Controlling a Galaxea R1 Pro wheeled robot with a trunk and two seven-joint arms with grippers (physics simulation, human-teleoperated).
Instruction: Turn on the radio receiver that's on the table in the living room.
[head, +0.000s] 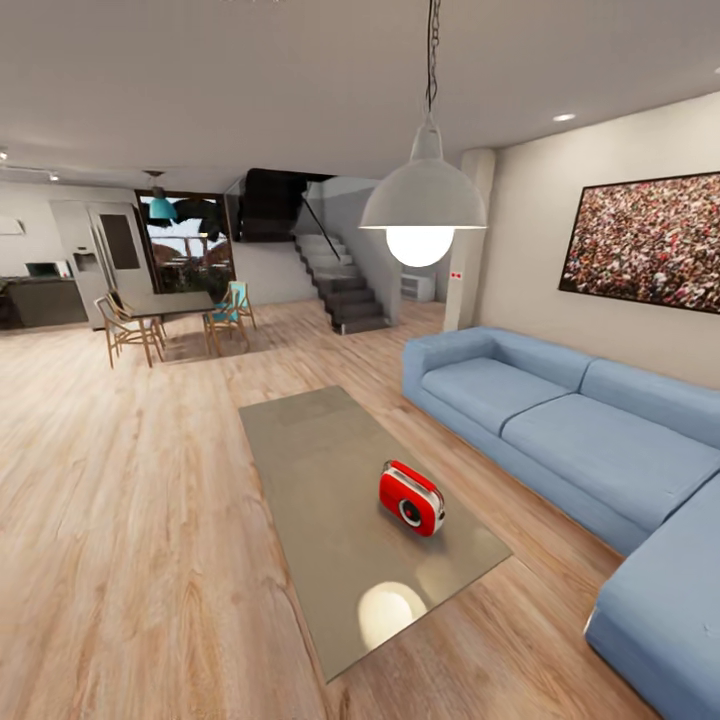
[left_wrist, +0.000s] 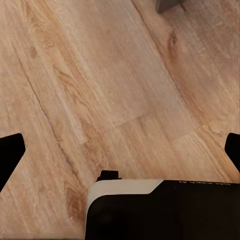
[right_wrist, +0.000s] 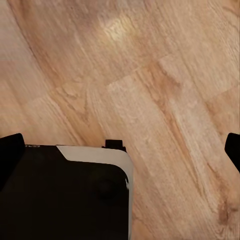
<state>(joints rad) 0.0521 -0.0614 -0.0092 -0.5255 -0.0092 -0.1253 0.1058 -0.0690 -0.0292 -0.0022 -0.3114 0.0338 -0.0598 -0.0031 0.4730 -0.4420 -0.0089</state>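
the radio receiver (head: 411, 497) sits untouched on the table (head: 310, 450), just beside the blue sofa (head: 560, 430). the left gripper (left_wrist: 120, 150) and right gripper (right_wrist: 120, 150) hang spread wide over the wood floor (left_wrist: 100, 75), holding nothing; approach and switch-on seemingly remain.

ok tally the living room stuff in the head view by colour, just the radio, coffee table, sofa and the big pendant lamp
red: 1, radio receiver
grey: 1, coffee table
blue: 1, sofa
white: 1, pendant lamp
total: 4
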